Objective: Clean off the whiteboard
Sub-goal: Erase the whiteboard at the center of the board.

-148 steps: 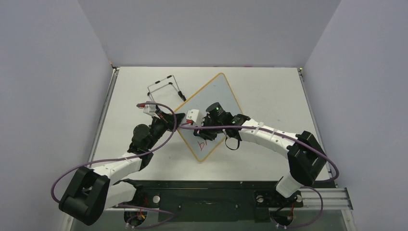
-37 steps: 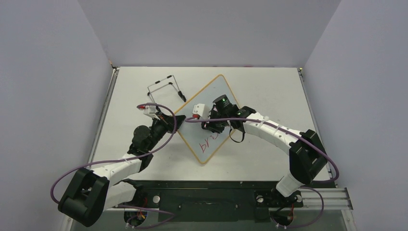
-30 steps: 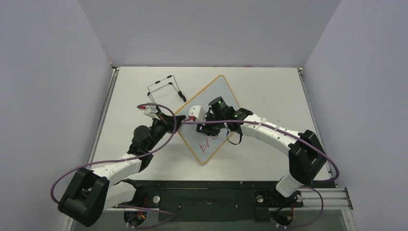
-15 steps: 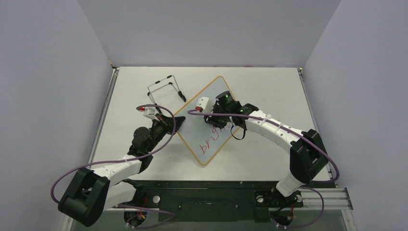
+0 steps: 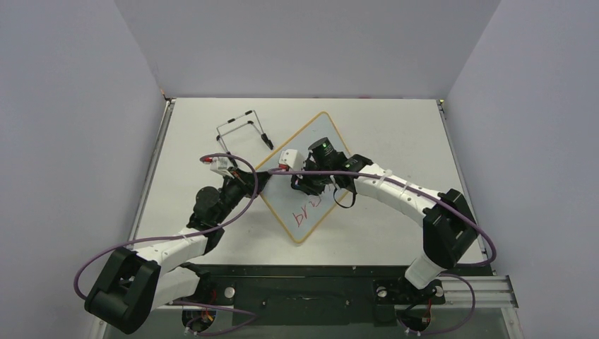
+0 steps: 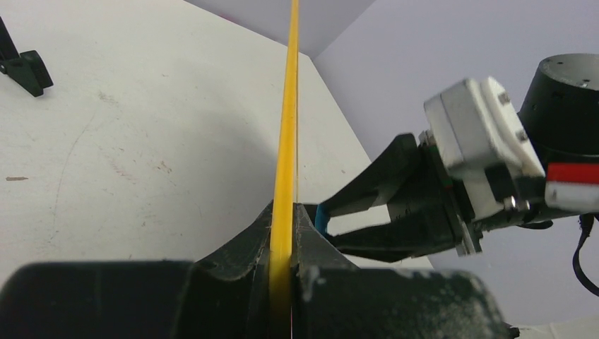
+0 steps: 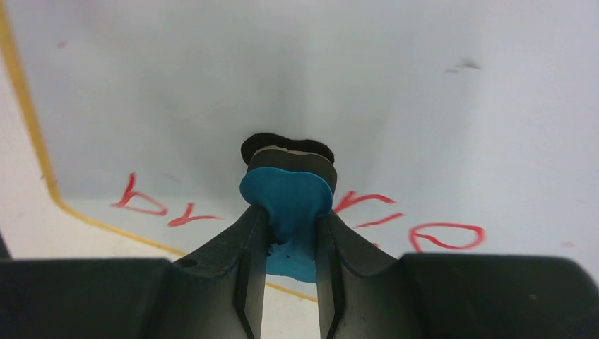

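Reaching in from the near-left corner, the left arm is bent at the elbow with the left gripper [image 5: 258, 179] at the whiteboard's [image 5: 316, 128] left corner. Its jaws are pinched nearly closed on the thin yellow frame, and that wrist cam looks dead edge-on along it. The board sits diamond-wise over the middle of the desk [image 5: 395, 127], face tilted toward the right arm. Can't tell if its low corner touches down. The right arm sweeps in from the near-right in one long arc. The right gripper [image 7: 289, 212] has its jaws nearly closed, squeezing a blue eraser [image 7: 286, 191] with its dark pad against the white face, right by the red handwriting [image 7: 445, 236]. A silver wire stand [image 5: 244, 127] sits behind, apart.
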